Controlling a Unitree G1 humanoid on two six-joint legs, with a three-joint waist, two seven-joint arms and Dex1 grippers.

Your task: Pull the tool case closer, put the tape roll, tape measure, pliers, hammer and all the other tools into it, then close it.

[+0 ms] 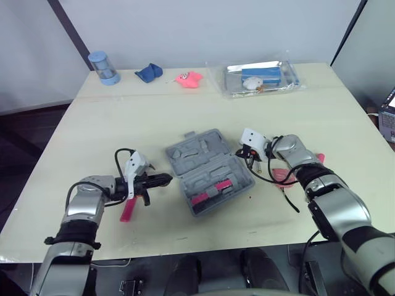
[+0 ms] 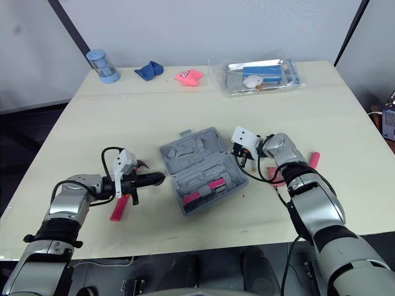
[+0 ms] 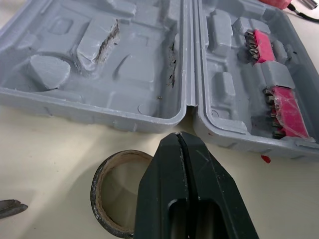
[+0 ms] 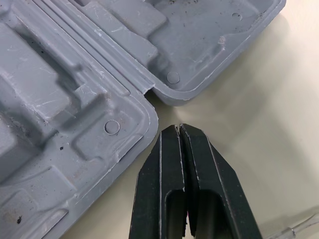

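Here, you have a cream table [image 1: 123, 123] under pale walls, the grey tool case [image 1: 207, 169] open flat at its centre.
2 pink bit strips [image 1: 222, 184] sit in its near half. Your left gripper [image 3: 179, 139] is clenched just left of the case, beside the tape roll [image 3: 97, 191]. Your right gripper [image 4: 178, 130] is clenched at the case's right edge. A blue canister [image 1: 103, 67] stands far left.

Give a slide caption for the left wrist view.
Shut left gripper by the tape roll, facing the open case.
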